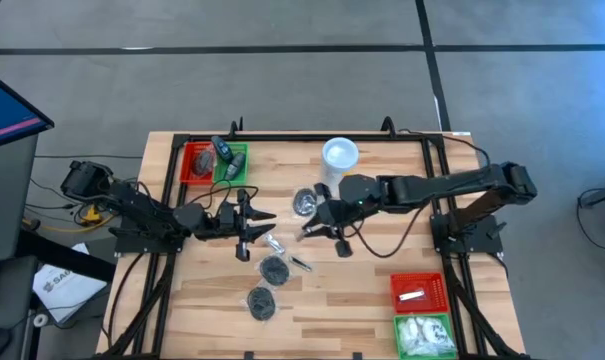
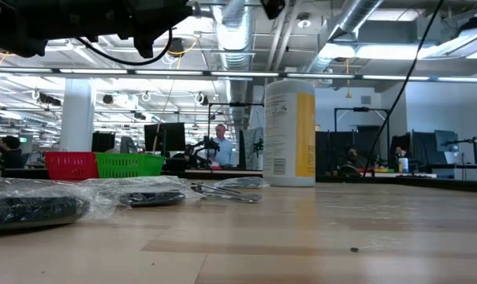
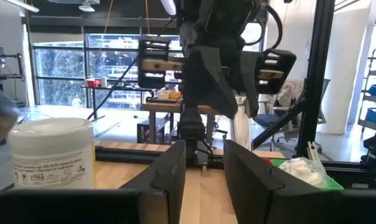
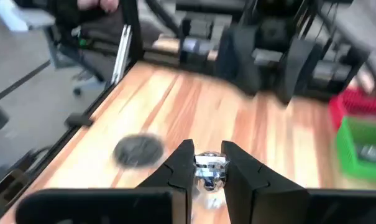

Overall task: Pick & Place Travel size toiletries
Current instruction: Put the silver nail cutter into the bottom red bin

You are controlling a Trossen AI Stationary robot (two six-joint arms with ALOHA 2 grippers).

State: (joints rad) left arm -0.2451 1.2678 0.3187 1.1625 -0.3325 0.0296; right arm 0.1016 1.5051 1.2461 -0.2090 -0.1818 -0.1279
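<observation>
Right arm carrying a silvery tube, left arm empty mid-table.
Right gripper (image 4: pixel 205 163) jaws nearly closed, pinching a silvery tube (image 4: pixel 207 169) above table (image 1: pixel 382 290) centre; next: carry to near-right red basket (image 1: pixel 418 291). Left gripper (image 1: pixel 250 228) jaws part-open, empty. Wrapped pucks (image 1: pixel 273 269) lie near centre.

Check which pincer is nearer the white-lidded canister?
Right. The right pincer sits just below the canister in the high view, gripping a silvery tube; the left pincer is farther left.
</observation>
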